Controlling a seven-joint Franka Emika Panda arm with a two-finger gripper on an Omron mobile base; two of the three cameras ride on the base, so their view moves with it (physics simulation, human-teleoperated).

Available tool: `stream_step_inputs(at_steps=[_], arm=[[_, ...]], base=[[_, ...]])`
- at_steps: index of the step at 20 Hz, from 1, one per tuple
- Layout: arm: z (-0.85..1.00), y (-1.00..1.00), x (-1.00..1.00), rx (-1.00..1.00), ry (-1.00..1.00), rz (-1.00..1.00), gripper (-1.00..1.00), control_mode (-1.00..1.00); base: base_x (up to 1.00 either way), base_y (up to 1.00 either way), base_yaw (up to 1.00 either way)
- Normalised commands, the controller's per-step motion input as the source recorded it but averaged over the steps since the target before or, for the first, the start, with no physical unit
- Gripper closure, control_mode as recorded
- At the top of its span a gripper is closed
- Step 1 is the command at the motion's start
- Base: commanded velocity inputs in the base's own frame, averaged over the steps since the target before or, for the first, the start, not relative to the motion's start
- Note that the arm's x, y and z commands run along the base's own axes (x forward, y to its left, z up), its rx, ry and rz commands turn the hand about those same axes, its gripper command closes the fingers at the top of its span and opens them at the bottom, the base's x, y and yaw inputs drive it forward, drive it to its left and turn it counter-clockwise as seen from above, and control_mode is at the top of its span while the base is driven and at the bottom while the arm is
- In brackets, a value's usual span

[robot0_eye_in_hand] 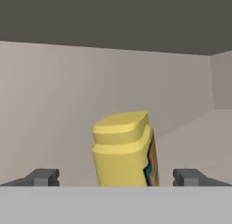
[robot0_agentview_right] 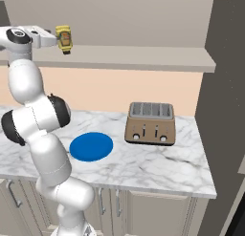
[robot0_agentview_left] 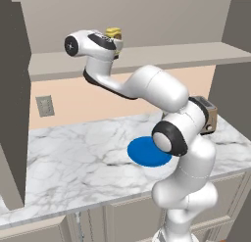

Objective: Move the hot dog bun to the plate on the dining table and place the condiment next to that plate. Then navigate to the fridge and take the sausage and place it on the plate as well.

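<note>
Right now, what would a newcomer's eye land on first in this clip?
The white arm reaching up to the shelf, where the yellow condiment stands just ahead of the open tool, between its spread fingertips and not gripped. Next, the bright blue plate on the marble wall counter, with the toaster to its right in the right base view.

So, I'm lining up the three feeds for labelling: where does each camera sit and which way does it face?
Left base view: behind the arm on its left, facing the marble wall counter, blue plate and shelf; arm rises lower right.
Right base view: behind on its right, facing the same counter and toaster; arm rises lower left.
Hand view: on the hand, facing along the open tool at the condiment between its fingertips.
All three share the condiment.
</note>
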Motion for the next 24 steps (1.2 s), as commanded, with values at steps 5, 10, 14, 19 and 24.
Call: stream_step_inputs(at_steps=[5, 10, 14, 19, 24], arm=[[-0.02, -0.25, 0.16, 0.0, 0.0, 0.0, -1.0, -1.0], [0.0, -0.12, 0.06, 0.0, 0.0, 0.0, -1.0, -1.0], [0.0, -0.09, 0.07, 0.0, 0.0, 0.0, 1.0, -1.0], [0.0, -0.14, 0.05, 0.0, 0.0, 0.0, 1.0, -1.0], [-0.02, -0.06, 0.03, 0.0, 0.0, 0.0, 1.0, -1.0]], base=[[0.0, 0.0, 0.0], [0.0, 0.0, 0.0], [0.0, 0.0, 0.0], [0.0, 0.0, 0.0], [0.0, 0.0, 0.0]])
